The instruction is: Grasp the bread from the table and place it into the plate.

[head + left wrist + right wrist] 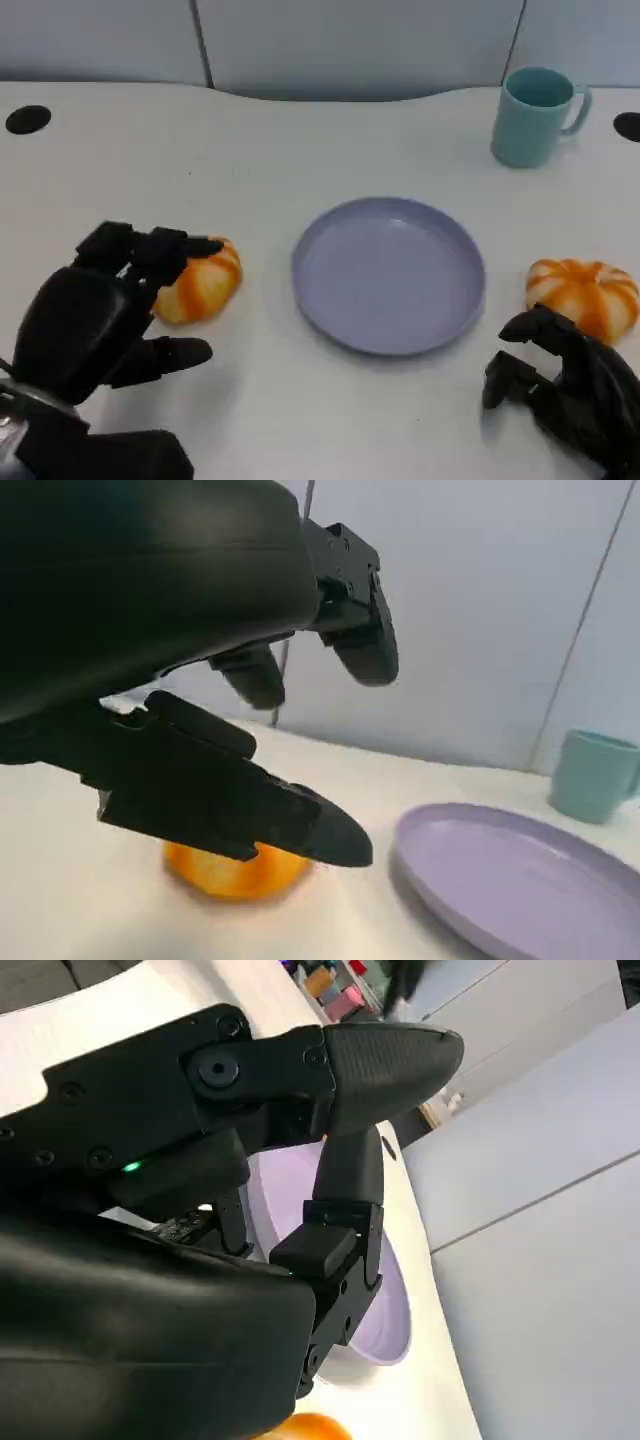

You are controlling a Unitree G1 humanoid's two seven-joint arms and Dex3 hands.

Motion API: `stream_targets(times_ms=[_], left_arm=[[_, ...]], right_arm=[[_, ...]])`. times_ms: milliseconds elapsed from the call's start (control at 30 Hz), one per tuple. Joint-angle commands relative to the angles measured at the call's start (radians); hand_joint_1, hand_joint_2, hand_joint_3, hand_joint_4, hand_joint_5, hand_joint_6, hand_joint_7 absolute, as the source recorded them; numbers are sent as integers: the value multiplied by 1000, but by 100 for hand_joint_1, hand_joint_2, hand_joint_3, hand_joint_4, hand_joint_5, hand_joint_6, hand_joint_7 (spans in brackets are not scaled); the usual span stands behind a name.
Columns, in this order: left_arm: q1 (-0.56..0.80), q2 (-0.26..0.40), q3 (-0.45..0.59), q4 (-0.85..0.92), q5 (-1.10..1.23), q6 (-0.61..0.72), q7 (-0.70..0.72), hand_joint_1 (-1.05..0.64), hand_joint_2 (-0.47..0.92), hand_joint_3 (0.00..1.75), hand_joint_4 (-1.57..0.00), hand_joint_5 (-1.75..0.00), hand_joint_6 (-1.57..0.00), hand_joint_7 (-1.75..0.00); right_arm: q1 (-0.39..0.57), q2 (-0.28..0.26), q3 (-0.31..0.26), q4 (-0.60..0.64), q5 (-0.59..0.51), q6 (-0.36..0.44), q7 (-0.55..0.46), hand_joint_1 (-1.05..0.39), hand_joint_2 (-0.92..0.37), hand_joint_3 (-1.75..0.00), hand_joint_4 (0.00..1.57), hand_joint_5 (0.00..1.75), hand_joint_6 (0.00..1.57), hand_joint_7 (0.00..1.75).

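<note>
While two round orange-and-white striped bread rolls wait on the white table, the robot's left hand hovers over the left bread roll, fingers spread apart and holding nothing, with the upper fingers reaching above the roll and the thumb low beside it, a pose that appears set to bracket the bread for a grasp. In the left wrist view the roll sits on the tabletop beneath the thumb, not yet lifted. The shallow round lavender plate lies between the two rolls, just beside the left one, so the carry looks short. The right hand rests near the right bread roll, fingers loosely curled and holding nothing. A teal ceramic mug stands well apart, behind the plate.
</note>
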Motion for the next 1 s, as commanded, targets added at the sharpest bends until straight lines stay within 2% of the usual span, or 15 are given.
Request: stream_targets(times_ms=[33,100,333,433,600,1000], left_arm=[[19,52,-61,-78,69,118,26,-76,86,0,0,-2,0,-7],[21,67,-87,-117,81,179,-9,-75,86,0,0,0,0,-1],[-10,115,-174,-146,95,325,-64,-69,78,0,0,0,-1,0],[-41,136,-211,-135,113,379,-94,-63,72,0,0,0,-2,-2],[-76,164,-252,-124,115,444,-118,-53,70,0,0,0,0,-1],[-323,175,-397,213,108,486,-98,-41,65,0,0,0,0,-4]], right_arm=[[9,-12,3,-7,6,7,3,-60,-92,-34,63,165,60,120],[10,-11,3,-5,9,2,6,-60,-92,-33,64,163,61,119],[20,-8,8,-24,8,11,-9,-61,-92,-33,65,161,63,118],[20,-4,6,-18,17,18,-5,-62,-92,-30,65,160,63,116],[27,-4,12,-29,9,14,-9,-62,-92,-32,64,162,62,115],[36,-5,16,-51,16,27,-17,-62,-92,-30,63,164,63,117]])
